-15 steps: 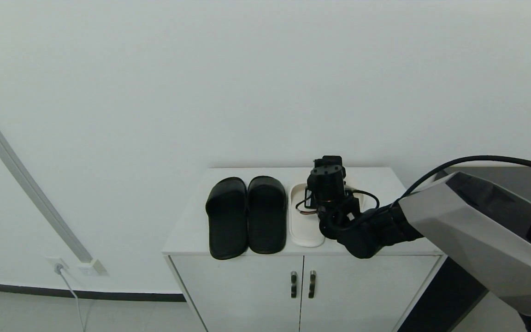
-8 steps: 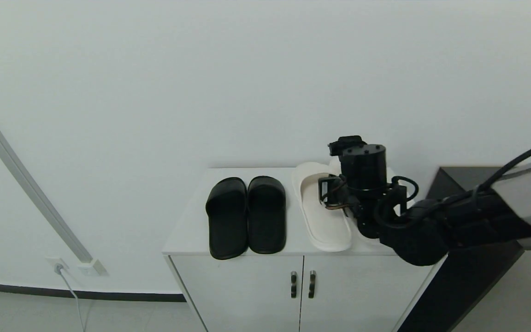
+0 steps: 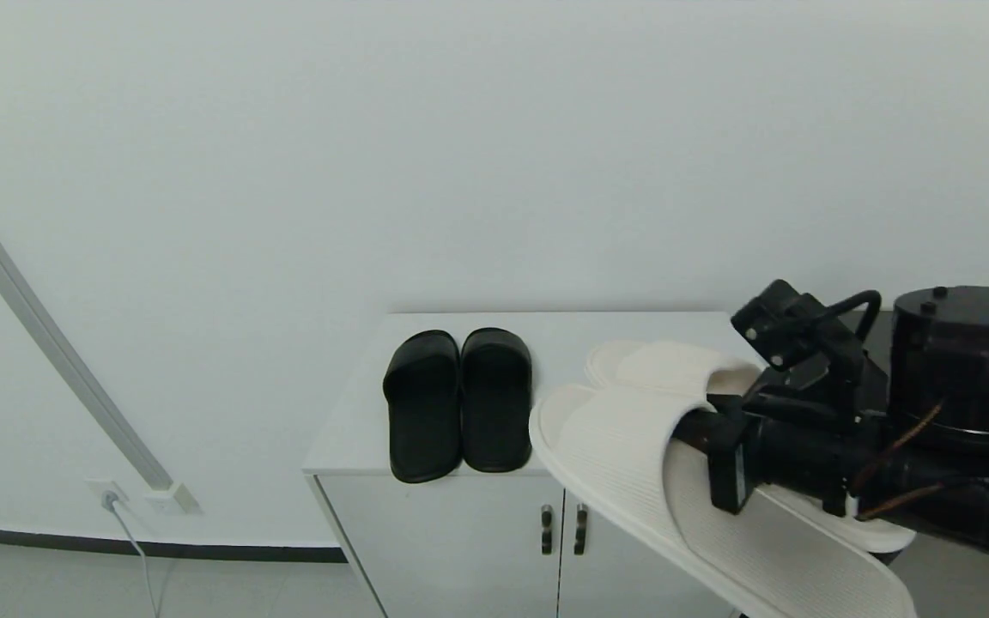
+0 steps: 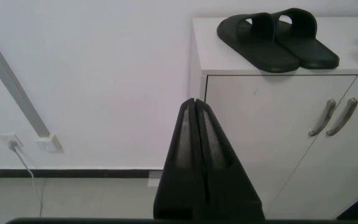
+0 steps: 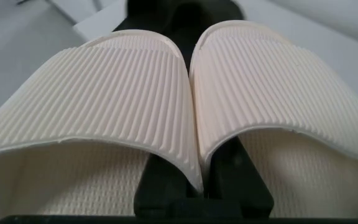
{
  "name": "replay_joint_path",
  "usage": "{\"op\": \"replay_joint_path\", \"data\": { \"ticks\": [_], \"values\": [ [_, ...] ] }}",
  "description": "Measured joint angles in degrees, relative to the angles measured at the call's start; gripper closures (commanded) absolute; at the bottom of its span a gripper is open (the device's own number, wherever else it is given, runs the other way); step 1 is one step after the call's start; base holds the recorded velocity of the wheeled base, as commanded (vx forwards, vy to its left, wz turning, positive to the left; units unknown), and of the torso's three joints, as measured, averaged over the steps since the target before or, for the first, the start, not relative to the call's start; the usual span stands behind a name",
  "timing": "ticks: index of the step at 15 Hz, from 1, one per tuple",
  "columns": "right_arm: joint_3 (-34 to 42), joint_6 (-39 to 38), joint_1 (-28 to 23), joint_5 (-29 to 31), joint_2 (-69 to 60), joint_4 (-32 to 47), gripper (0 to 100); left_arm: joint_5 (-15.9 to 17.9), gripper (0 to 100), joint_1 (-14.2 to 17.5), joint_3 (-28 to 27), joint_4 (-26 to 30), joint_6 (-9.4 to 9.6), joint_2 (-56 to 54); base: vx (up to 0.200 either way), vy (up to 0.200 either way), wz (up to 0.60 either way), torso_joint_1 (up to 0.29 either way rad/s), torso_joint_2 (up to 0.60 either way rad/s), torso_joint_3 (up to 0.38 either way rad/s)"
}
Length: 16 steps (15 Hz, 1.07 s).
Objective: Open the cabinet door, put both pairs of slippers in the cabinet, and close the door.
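Head view: the right gripper [image 3: 699, 427] grasps the white slippers [image 3: 623, 442] by their straps, held in the air before the closed cabinet [image 3: 348, 438], one heel cut off by the frame; black slippers [image 3: 458, 399] sit on top. Left wrist view: the left gripper [image 4: 195, 107] is clenched on nothing. Right wrist view: the straps hide the fingertips.

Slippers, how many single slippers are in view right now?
4. Two black rubber slide slippers lie side by side on top of the white cabinet; two white ribbed slippers are clamped together in the right gripper, off the cabinet.
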State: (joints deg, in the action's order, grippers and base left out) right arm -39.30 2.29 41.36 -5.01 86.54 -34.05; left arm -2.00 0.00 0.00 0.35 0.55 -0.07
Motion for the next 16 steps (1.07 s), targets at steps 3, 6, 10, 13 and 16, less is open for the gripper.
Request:
{"op": "replay_joint_path", "data": {
  "ticks": [3, 6, 10, 13, 16],
  "values": [
    [5.13, 8.68, 0.5, -3.13, -4.55, 0.59, 100, 0.01, 100, 0.0, -0.02, -0.02, 0.02, 0.0, 0.0, 0.0, 0.0, 0.0, 0.0, 0.0],
    [5.9, 8.46, 0.69, -4.13, -5.92, 0.57, 100, 0.06, 100, 0.0, -0.07, 0.0, 0.02, 0.0, 0.0, 0.0, 0.0, 0.0, 0.0, 0.0],
    [6.01, 7.72, 2.29, -4.32, -5.92, 0.44, 100, 0.04, 100, 0.0, -0.02, 0.02, -0.01, 0.0, -0.15, 0.0, 0.0, 0.005, 0.0, 0.003],
    [6.06, 6.19, 3.04, -4.49, -5.71, 0.48, 100, 0.04, 100, 0.0, -0.05, -0.02, -0.01, 0.0, -0.2, 0.0, 0.0, -0.006, 0.0, 0.006],
    [4.74, 2.0, 4.41, -4.38, -3.66, -1.67, 100, 0.09, 100, 0.0, -0.07, -0.02, 0.0, 0.0, -0.2, 0.0, 0.0, 0.002, 0.0, 0.002]
  ]
}}
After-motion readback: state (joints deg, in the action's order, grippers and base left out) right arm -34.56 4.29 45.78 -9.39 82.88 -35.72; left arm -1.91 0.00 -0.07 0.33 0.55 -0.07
